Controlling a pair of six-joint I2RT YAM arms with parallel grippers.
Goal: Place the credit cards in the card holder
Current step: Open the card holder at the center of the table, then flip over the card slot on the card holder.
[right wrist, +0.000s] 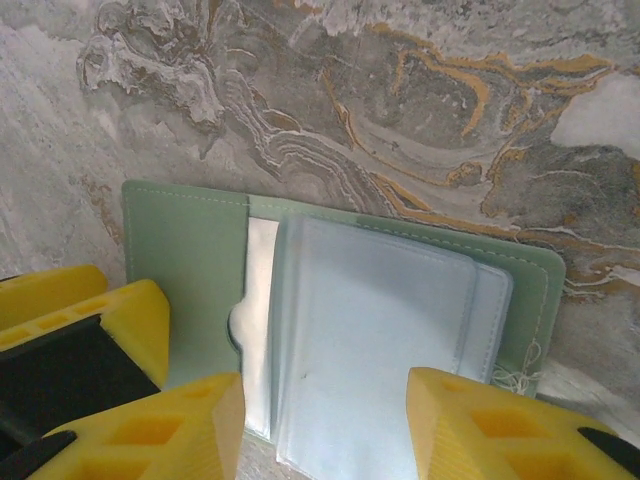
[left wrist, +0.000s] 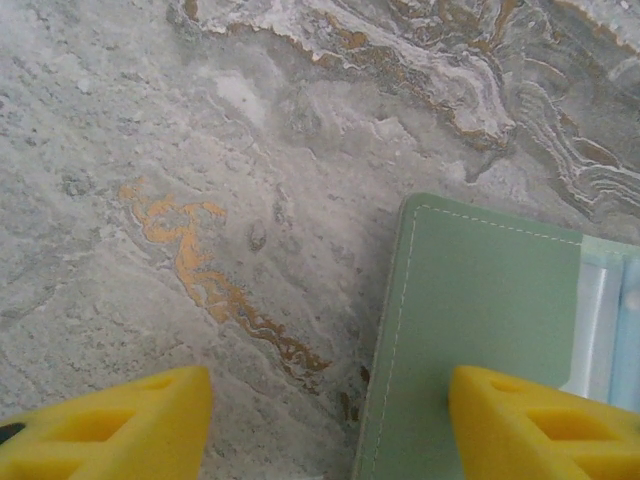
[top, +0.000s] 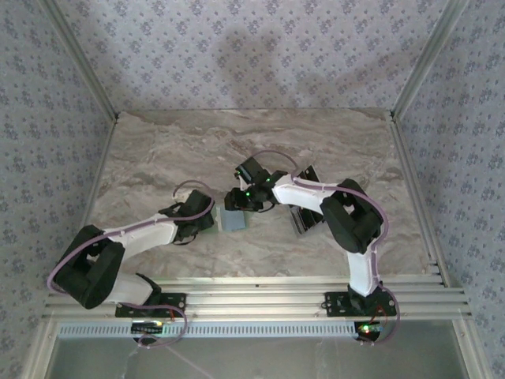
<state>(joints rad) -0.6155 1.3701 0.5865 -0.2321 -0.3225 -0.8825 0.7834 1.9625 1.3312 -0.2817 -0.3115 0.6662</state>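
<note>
A sage-green holder point(top: 233, 219) lies open and flat on the marble bench point(top: 158, 150). The left hand point(left wrist: 330, 430) sits at the holder's left edge with its fingers apart. One yellow finger point(left wrist: 530, 420) is over the holder's green flap and the other is over bare stone beside it. The right hand point(right wrist: 325, 440) hangs above the holder's pale clear sleeves point(right wrist: 380, 330), fingers spread to either side of them and gripping nothing. Whether either hand touches the holder, I cannot tell. The black cards point(top: 301, 219) lie to the right of the holder, partly hidden under the right arm point(top: 316, 189).
</note>
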